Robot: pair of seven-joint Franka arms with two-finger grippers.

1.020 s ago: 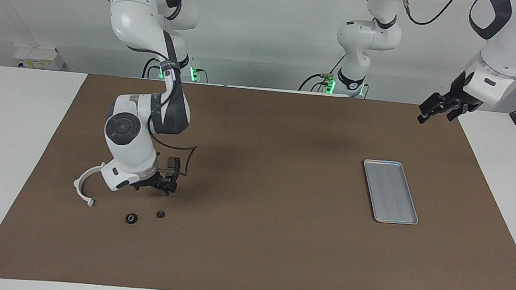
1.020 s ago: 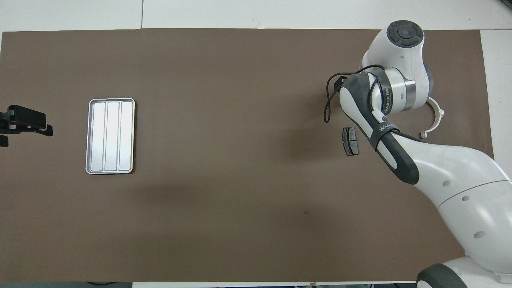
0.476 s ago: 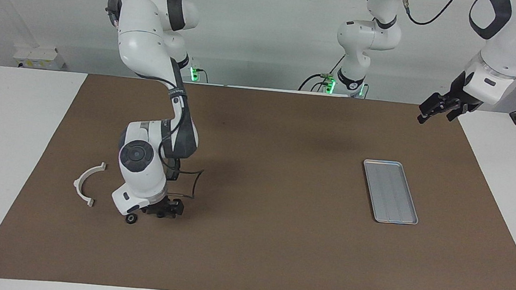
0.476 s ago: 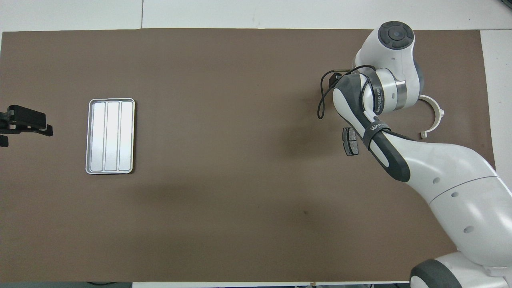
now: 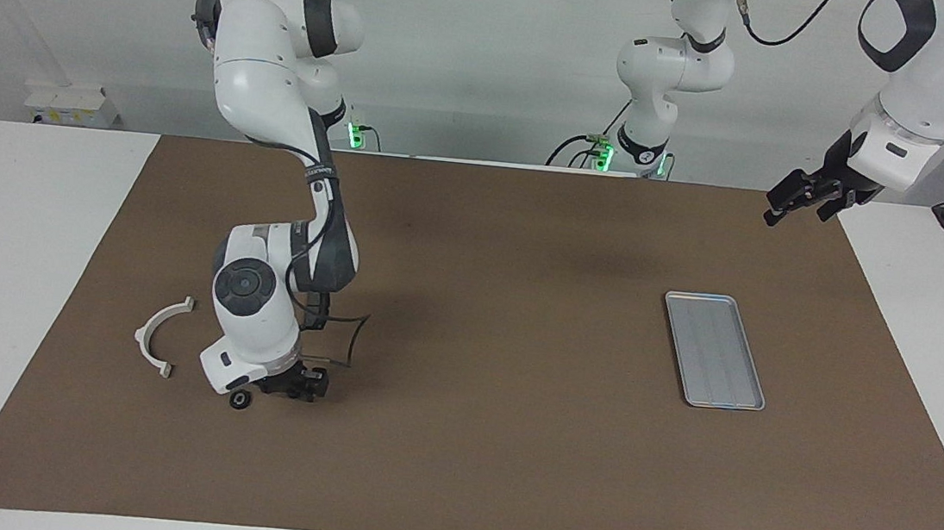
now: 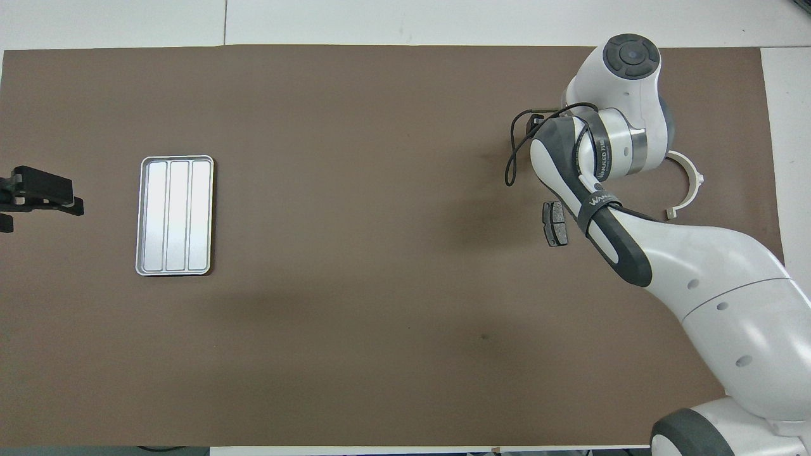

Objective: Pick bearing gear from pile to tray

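The pile lies at the right arm's end of the brown mat. A small black round bearing gear [image 5: 238, 399] sits on the mat, farther from the robots than the white half-ring bracket [image 5: 156, 339]. My right gripper [image 5: 300, 388] is down at the mat right beside that gear, toward the left arm's end. In the overhead view the wrist [image 6: 624, 95] covers both gripper and gear. The silver tray [image 5: 715, 351] lies flat with nothing in it near the left arm's end. My left gripper [image 5: 797, 202] waits open in the air, over the mat's corner near its base.
A dark grey brake pad [image 6: 554, 223] lies beside the right forearm, nearer to the robots than the wrist. The white bracket [image 6: 690, 187] curves next to the wrist. White table [image 5: 22, 256] borders the mat [image 5: 490, 440] at both ends.
My right gripper came down to the mat onto the spot where a second small black round piece lay; that piece is now hidden. The left arm has not moved.
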